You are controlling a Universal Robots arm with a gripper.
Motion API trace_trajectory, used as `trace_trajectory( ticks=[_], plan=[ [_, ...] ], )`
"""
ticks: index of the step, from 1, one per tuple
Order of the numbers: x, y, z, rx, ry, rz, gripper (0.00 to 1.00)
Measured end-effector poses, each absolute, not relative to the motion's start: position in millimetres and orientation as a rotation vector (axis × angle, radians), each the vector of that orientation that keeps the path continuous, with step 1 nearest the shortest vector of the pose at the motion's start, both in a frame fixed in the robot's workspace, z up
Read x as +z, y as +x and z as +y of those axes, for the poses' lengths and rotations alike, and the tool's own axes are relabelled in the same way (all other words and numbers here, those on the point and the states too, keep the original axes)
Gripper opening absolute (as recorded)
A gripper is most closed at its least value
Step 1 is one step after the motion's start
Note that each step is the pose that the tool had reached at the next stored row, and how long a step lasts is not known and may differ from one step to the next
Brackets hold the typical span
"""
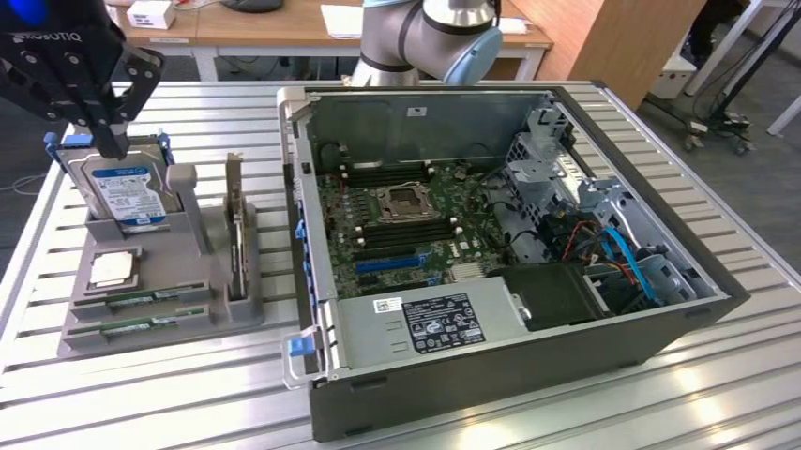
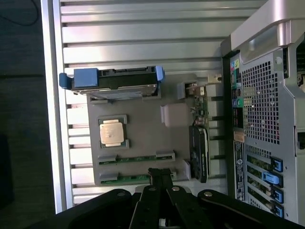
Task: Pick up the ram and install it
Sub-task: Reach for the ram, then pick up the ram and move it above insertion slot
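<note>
The end effector (image 1: 113, 148) (image 2: 160, 172) hangs high over the grey holder (image 1: 188, 328) (image 2: 143, 124) with its fingers pressed together and nothing between them. Straight below, seen from the wrist, the fingertips line up with one end of the ram (image 1: 141, 325) (image 2: 126, 180), which lies flat in the holder's outermost groove, right at the holder's edge. A second stick (image 1: 141, 300) (image 2: 136, 158) lies parallel in the next groove. Beyond that sit the CPU (image 1: 113, 270) (image 2: 113, 132) and then the hard drive (image 1: 126, 192) (image 2: 114, 83), standing on edge at the far end of the holder. The air between the end effector and the two sticks is open. On the case side, the card (image 1: 234, 225) (image 2: 199, 152) stands upright along the holder's rim, and only a narrow strip of bench (image 1: 150, 394) (image 2: 143, 43) separates it from the case (image 1: 501, 375) (image 2: 259, 95). Away from the case, the bench edge runs close beside the holder. The case lies open-topped, its motherboard (image 1: 414, 216) exposed well below its walls.
</note>
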State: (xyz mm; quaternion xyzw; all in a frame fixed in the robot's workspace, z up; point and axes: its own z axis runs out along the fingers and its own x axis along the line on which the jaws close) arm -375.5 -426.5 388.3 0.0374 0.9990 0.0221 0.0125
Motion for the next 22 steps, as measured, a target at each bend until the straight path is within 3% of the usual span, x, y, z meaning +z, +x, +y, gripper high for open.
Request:
trace_trajectory(
  ticks=[22],
  plan=[
    [388.2,-375.5,-426.7,0.068,0.022,3.117,0.10]
  ],
)
